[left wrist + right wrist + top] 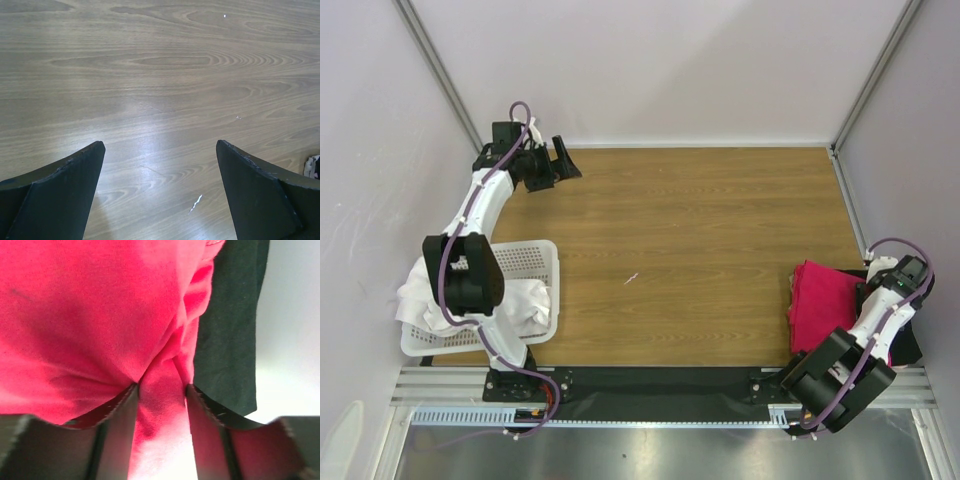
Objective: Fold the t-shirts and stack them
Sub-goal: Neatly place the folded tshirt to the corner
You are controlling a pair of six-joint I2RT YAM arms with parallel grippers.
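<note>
- The wooden desk [700, 220] is filling the middle of the top view, with the two arms reaching out from its near edge.
- A white perforated basket [542, 258] is sitting at the desk's near-left corner, partly under the left arm.
- White shirts [420, 300] are lying heaped and unfolded in the basket, and some are spilling over its left rim.
- The pink shirt [820, 300] is lying folded at the desk's right edge. Its long axis is running from near to far, and one short edge is facing the far wall.
- The black shirt [910, 345] is lying under the pink one and is showing past its right and far sides.
- The left fingers [558, 165] are hanging wide apart over bare wood at the far-left corner, holding nothing and pointing toward the desk's middle.
- The right fingers [161, 387] are pinching a bunched fold of the pink shirt, with creases fanning out from the grip. The black cloth is showing just beside them.
- A tiny white scrap [632, 278] is lying on the wood near the centre.
</note>
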